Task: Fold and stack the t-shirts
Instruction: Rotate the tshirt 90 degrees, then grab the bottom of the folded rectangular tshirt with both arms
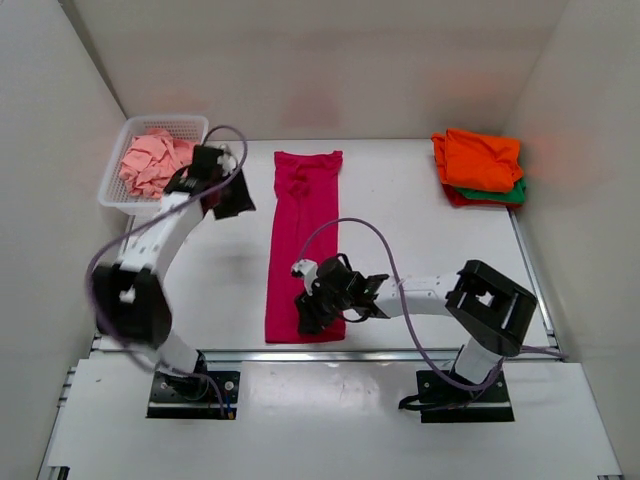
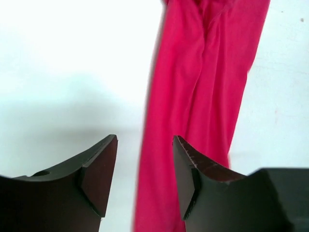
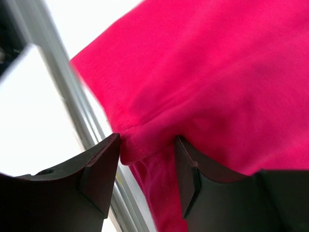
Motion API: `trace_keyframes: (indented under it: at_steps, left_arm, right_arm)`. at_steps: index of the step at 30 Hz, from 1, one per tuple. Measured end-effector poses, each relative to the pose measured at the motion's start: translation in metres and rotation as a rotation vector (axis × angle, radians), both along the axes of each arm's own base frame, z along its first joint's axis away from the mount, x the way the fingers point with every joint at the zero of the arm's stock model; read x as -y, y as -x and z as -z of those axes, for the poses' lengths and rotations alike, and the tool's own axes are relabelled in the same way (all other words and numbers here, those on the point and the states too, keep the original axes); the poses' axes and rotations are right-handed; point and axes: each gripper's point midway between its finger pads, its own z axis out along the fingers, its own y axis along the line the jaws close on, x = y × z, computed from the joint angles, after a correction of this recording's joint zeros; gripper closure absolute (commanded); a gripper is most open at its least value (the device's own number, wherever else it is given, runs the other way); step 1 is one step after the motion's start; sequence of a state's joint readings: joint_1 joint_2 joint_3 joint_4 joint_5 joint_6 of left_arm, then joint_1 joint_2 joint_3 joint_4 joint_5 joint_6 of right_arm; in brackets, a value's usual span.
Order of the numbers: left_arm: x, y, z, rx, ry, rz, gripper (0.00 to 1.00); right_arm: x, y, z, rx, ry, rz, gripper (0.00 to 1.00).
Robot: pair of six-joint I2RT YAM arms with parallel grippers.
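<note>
- the right gripper (image 1: 306,314) is seen with jaws apart and a ridge of hem cloth between them; a firm pinch cannot be confirmed.
- the magenta-pink t-shirt (image 1: 300,225) is laid mid-frame as a narrow strip, with its long axis running from that gripper straight up the top view.
- the left gripper (image 1: 234,203), spread and empty, is held left of the strip's upper end.
- the cloth is seen bunched near its upper end, with clear lengthwise folds.
</note>
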State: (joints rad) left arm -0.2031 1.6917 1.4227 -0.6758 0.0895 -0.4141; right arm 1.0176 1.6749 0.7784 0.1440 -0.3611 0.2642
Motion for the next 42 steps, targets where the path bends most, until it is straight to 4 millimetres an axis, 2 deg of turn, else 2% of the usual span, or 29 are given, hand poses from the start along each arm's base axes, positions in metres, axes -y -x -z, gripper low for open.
trace_keyframes:
  at_steps: [2,4,6,8,10,13,18,23,27,32,35,37,42]
  left_arm:
    - [-0.016,0.041,-0.018,0.06,0.007,-0.023,0.39]
    - [-0.01,0.078,-0.015,0.093,0.011,0.01,0.39]
    - [0.005,0.119,0.007,0.066,0.019,0.074,0.39]
    - [0.015,0.163,0.046,-0.011,0.03,0.13,0.39]
    - [0.01,0.201,0.084,-0.098,0.032,0.129,0.38]
    - [0.004,0.236,0.111,-0.145,0.051,0.1,0.36]
    - [0.009,0.245,0.114,-0.066,0.162,0.042,0.36]
    - [0.018,0.258,0.127,-0.057,0.245,0.02,0.36]
    - [0.026,0.258,0.127,-0.07,0.265,0.027,0.36]
    - [0.038,0.26,0.127,-0.094,0.269,0.064,0.36]
    - [0.044,0.264,0.128,-0.124,0.25,0.097,0.37]
    - [0.05,0.267,0.128,-0.151,0.236,0.129,0.37]
    - [0.058,0.277,0.129,-0.189,0.232,0.18,0.44]
  right_arm:
    - [0.016,-0.004,-0.002,-0.006,0.039,0.027,0.52]
    - [0.038,-0.007,-0.009,0.0,0.066,0.072,0.52]
    - [0.057,-0.009,-0.023,0.011,0.052,0.122,0.51]
    - [0.069,-0.009,-0.039,0.026,0.011,0.171,0.5]
    - [0.079,-0.007,-0.048,0.027,-0.019,0.228,0.49]
    - [0.092,-0.002,-0.042,-0.022,-0.024,0.331,0.5]
    - [0.129,0.022,0.001,-0.136,0.095,0.525,0.51]
    - [0.135,0.019,0.002,-0.176,0.092,0.652,0.53]
    - [0.133,0.015,0.003,-0.2,0.091,0.699,0.53]
    - [0.12,0.014,0.003,-0.218,0.077,0.7,0.55]
    - [0.115,0.014,0.004,-0.227,0.077,0.696,0.6]
    - [0.112,0.014,0.004,-0.233,0.079,0.693,0.59]
    - [0.106,0.016,0.004,-0.245,0.074,0.678,0.6]
